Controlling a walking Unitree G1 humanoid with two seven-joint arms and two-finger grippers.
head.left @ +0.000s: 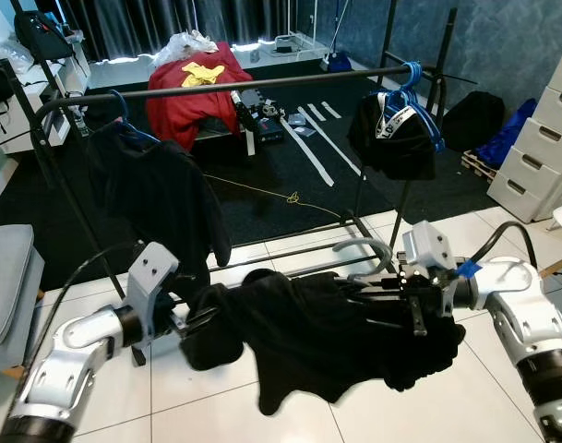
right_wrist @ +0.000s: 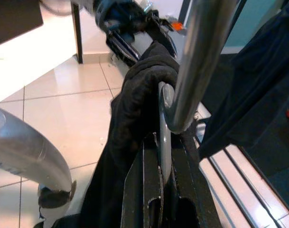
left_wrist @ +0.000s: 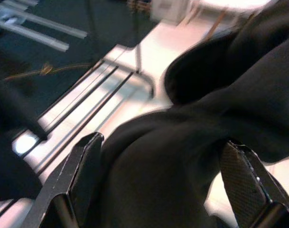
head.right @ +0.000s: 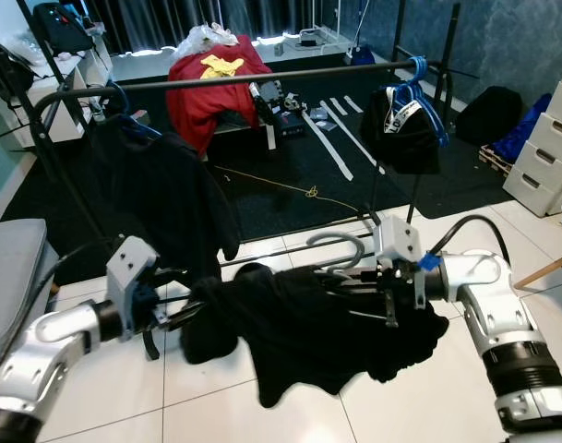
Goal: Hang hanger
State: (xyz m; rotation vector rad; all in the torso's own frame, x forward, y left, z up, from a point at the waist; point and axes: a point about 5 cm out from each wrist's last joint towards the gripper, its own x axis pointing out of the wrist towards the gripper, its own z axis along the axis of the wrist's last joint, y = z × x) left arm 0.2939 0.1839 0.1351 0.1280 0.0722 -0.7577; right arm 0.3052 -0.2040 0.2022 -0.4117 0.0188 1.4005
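The right gripper carries one black garment (head.left: 327, 337) on a grey hanger (head.left: 359, 254) above the white tiled floor (head.left: 216, 397), in front of a black rack (head.left: 262, 83). In the left eye view the right gripper (head.left: 391, 300) is pinched shut on the hanger just below its hook, at the garment's right end. The left gripper (head.left: 202, 321) meets the garment's left end. On the rack's rail a dark top (head.left: 161, 198) hangs near the left end and another dark garment on a blue hanger (head.left: 412, 101) near the right end. Beyond the rack a red cloth (head.left: 193, 97) lies over a low table on the black carpet.

From the left wrist, the spread fingers (left_wrist: 82, 166) have the black fabric between them.

From the right wrist, the closed fingers (right_wrist: 175, 185) clamp the hanger just below its metal hook, with the fabric bunched beside it.
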